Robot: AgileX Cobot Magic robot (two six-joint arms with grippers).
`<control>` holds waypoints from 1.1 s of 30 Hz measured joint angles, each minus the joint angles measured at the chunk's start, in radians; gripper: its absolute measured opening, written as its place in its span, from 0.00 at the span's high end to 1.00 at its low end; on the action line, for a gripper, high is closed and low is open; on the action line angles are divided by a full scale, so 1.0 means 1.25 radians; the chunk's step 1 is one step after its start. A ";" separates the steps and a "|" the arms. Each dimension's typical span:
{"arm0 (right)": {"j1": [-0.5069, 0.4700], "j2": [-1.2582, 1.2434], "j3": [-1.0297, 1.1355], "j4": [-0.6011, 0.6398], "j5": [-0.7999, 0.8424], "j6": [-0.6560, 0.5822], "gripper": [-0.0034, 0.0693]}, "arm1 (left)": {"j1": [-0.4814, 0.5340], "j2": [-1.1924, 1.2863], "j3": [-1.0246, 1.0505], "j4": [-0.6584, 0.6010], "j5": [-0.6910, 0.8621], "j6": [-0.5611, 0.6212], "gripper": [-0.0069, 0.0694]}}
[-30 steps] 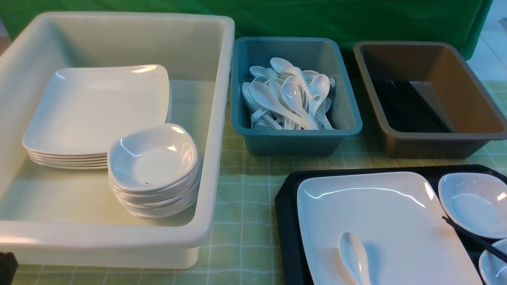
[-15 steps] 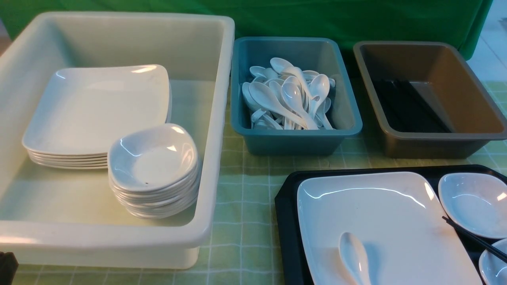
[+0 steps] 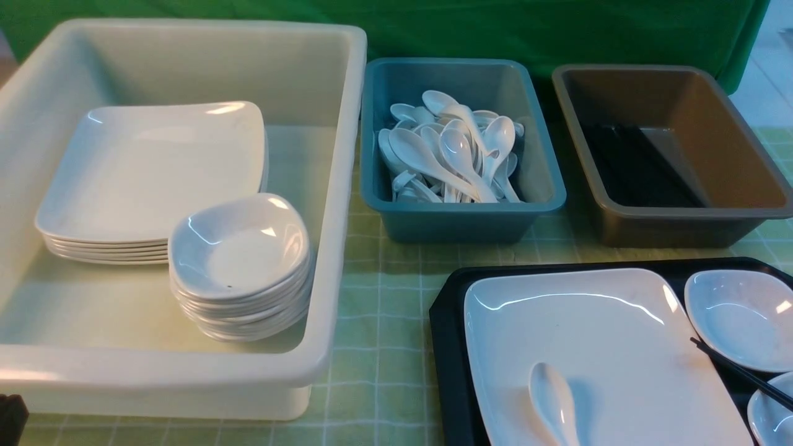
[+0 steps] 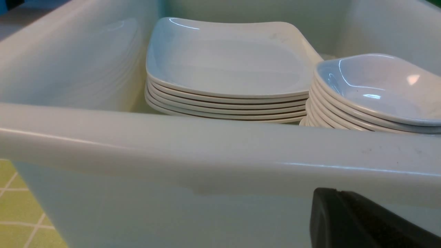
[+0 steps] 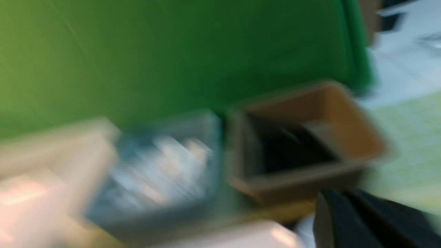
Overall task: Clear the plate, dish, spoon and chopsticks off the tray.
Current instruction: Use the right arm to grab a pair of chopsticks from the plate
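**Black tray [image 3: 447, 334] fully loaded, nothing cleared yet**

We judge the task to be at its very start. On the tray lie the plate [image 3: 588, 328], the spoon [image 3: 553, 402] resting on the plate's near part, a dish [image 3: 737, 319] just beside the plate, a second small dish [image 3: 771, 415] nearer us, and the chopsticks [image 3: 737, 370] running between the two dishes, one end reaching the plate's right edge. All of it is left to move. The white tub [image 3: 334, 248], teal tub [image 3: 458, 223] and brown tub [image 3: 669, 232] hold matching ware. The left gripper [image 4: 365, 220] shows only as a dark piece low outside the white tub's near wall. The right gripper [image 5: 365, 220] is a dark edge in a blurred view facing the tubs. We cannot tell whether either is open or closed.
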State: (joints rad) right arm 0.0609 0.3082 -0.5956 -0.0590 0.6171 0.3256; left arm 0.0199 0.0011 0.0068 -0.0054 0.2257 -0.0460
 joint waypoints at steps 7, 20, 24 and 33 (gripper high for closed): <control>-0.002 0.450 -0.172 -0.144 0.453 -0.178 0.94 | 0.000 -0.001 0.000 0.000 0.001 0.000 0.91; -0.004 0.920 -0.210 -0.111 0.415 -0.324 0.94 | 0.000 -0.001 0.000 0.004 0.001 -0.002 0.91; -0.013 0.978 -0.256 -0.115 0.392 -0.380 0.86 | 0.000 -0.001 0.000 0.000 0.001 -0.002 0.91; -0.017 1.043 -0.264 -0.154 0.389 -0.519 0.42 | 0.000 -0.001 0.000 0.004 0.001 -0.002 0.91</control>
State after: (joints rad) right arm 0.0397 1.6113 -0.9255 -0.2509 1.1031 -0.3231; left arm 0.0199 -0.0004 0.0068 0.0000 0.2264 -0.0480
